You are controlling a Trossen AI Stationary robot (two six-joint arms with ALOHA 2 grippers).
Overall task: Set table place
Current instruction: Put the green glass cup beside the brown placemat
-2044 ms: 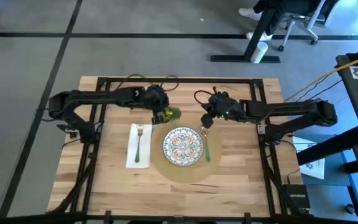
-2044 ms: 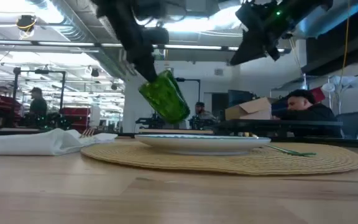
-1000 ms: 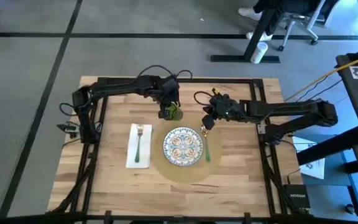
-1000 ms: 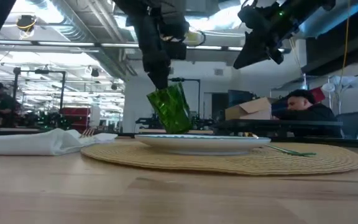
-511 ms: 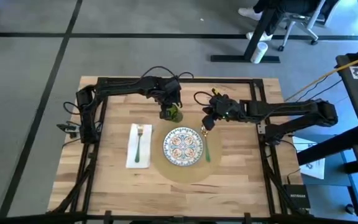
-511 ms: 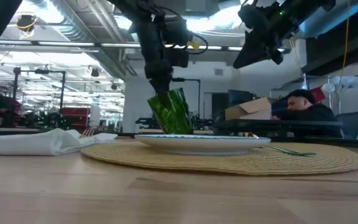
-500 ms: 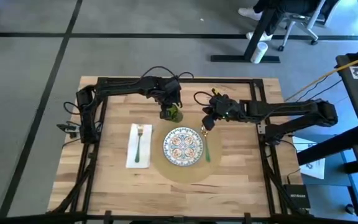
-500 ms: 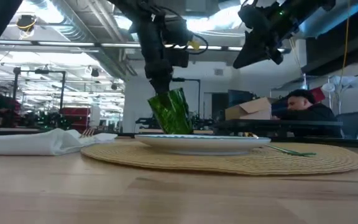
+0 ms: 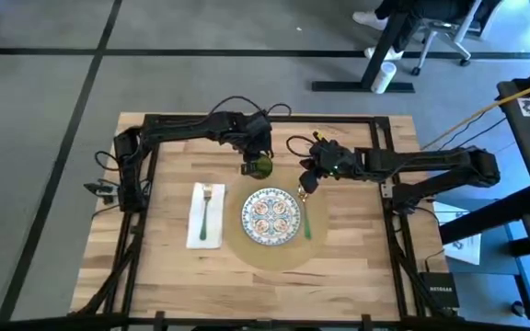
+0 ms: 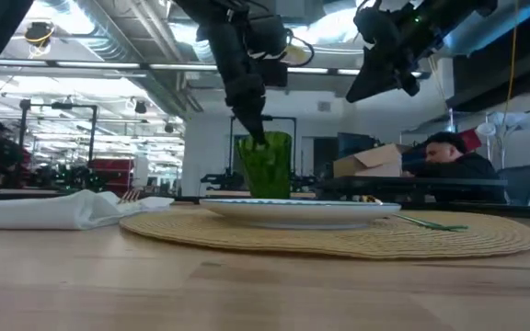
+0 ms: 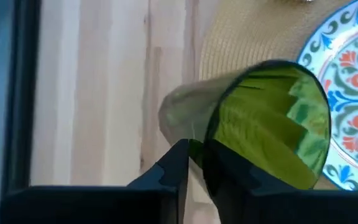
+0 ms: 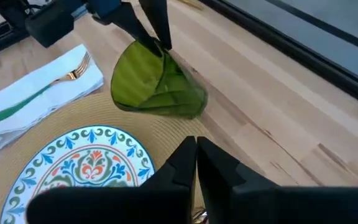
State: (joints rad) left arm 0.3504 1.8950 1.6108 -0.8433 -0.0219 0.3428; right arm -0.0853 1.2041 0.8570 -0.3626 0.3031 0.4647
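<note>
left gripper (image 10: pixel 258 140) pinches rim of green glass (image 10: pixel 267 165), one finger inside, one outside; glass hangs below fingers, upright, near far edge of tan placemat (image 9: pixel 270 253), just beyond patterned plate (image 9: pixel 270 216). right gripper (image 9: pixel 305 180) hovers beside glass, fingers pressed together on nothing visible. napkin with fork (image 9: pixel 206 213) lies off placemat's other side on table (image 9: pixel 348 248). to land well, likely: keep glass level, lower until base bears on wood, then part fingers, lift straight up clear of rim.
</note>
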